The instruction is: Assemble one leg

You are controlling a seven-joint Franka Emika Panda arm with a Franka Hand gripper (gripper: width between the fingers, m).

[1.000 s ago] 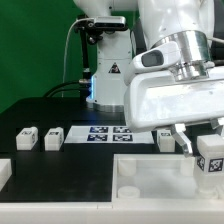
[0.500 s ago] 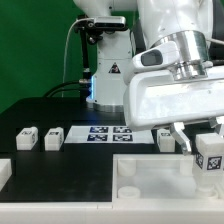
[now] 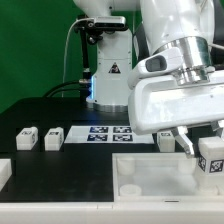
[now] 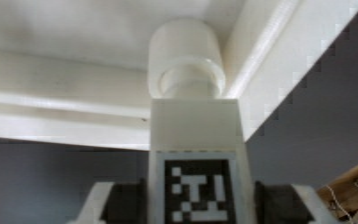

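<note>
My gripper (image 3: pixel 211 150) is shut on a white leg (image 3: pixel 211 160) with a black-and-white tag on its face, holding it upright over the right end of the large white tray-shaped piece (image 3: pixel 150 180). In the wrist view the leg (image 4: pixel 197 140) runs between my fingers (image 4: pixel 119 203), and its rounded end points at the round socket in the tray's corner. Whether the leg's end touches the tray is hidden. Three more legs lie on the table: two at the exterior view's left (image 3: pixel 27 138) (image 3: pixel 54 137) and one (image 3: pixel 166 141) behind the tray.
The marker board (image 3: pixel 110 133) lies flat on the black table behind the tray. The robot base (image 3: pixel 107 70) stands at the back centre. A white block (image 3: pixel 4 172) sits at the exterior view's left edge.
The gripper with the leg has shifted slightly toward the exterior view's right and a little lower. The other legs and the tray have not moved.
</note>
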